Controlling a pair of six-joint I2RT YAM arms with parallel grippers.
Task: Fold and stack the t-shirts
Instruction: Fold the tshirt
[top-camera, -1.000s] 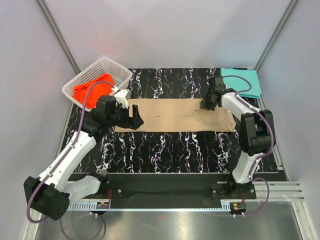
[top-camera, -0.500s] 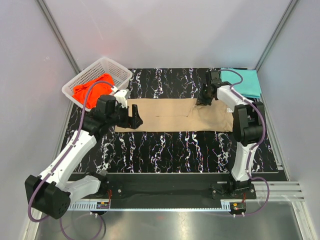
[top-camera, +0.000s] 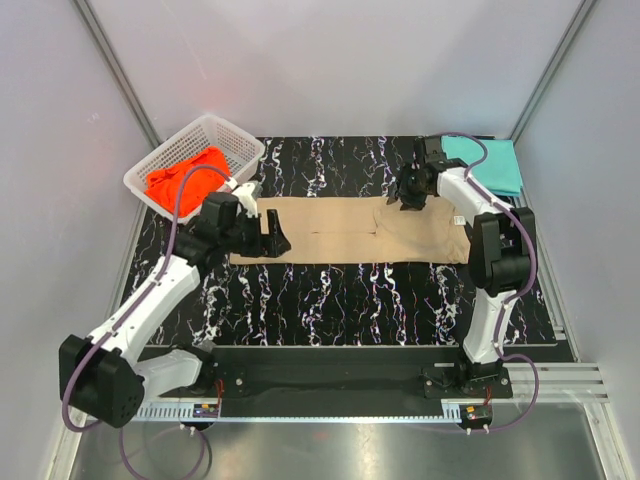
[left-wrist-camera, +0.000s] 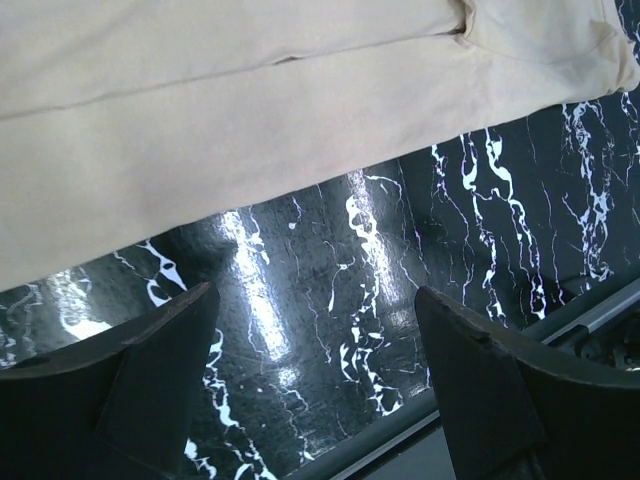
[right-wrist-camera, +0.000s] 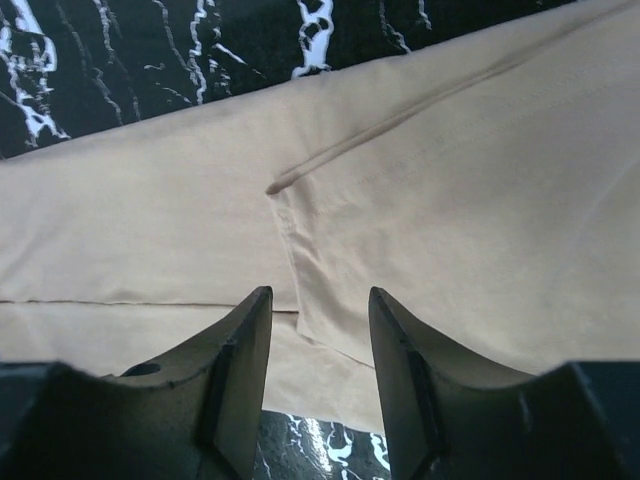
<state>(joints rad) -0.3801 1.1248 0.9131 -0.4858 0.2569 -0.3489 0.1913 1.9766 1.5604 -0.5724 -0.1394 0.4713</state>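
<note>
3 t-shirts (top-camera: 340, 232) (1 tan), 1 basket (top-camera: 245, 155)

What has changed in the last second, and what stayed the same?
The right arm opened its jaws, let go of the tan t-shirt and drew slightly toward the table's far edge. The left arm kept its jaws open at the shirt's left end. The teal t-shirt, the orange-red t-shirt and the basket did not move.
</note>
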